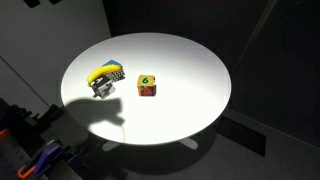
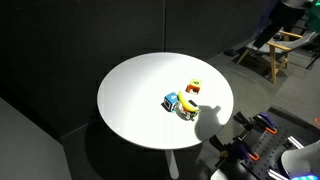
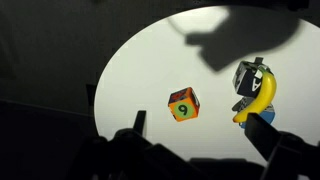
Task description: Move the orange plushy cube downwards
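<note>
The orange plushy cube (image 1: 147,86) lies near the middle of the round white table (image 1: 190,70), its yellow face showing a dark numeral. It also shows in an exterior view (image 2: 193,88) and in the wrist view (image 3: 183,104). My gripper (image 3: 200,138) hovers above the table, open and empty. Its two dark fingers frame the lower part of the wrist view, and the cube lies just beyond them, apart from both. The gripper itself is too dark to make out in the exterior views.
A yellow banana on two patterned cubes lies beside the orange cube, also in the wrist view (image 3: 256,90), close to the right finger. The arm's shadow falls on the table. A wooden chair (image 2: 285,50) stands beyond the table. The surroundings are dark.
</note>
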Tool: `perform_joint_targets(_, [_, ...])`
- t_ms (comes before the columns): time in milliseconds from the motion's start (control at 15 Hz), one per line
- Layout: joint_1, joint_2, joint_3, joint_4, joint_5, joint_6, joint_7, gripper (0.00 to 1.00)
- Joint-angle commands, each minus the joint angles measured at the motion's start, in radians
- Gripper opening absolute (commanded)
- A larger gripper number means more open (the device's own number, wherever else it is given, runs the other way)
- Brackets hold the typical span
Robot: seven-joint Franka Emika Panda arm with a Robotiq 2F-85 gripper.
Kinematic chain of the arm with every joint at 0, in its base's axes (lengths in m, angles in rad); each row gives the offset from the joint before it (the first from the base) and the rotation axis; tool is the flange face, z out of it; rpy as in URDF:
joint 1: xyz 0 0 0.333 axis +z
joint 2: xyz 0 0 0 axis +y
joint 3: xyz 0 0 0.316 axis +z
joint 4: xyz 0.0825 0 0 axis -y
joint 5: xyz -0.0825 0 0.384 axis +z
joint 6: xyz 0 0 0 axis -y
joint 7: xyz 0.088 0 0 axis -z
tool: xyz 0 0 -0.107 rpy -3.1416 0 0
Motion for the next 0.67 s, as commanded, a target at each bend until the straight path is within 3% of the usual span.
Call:
perform_joint_targets(0, [0.004, 0.000, -0.003, 0.003, -0.002, -0.004, 0.002, 1.00])
perform_joint_targets(600, [0.020, 0.037, -0.005, 0.042, 0.031, -0.027, 0.010, 1.00])
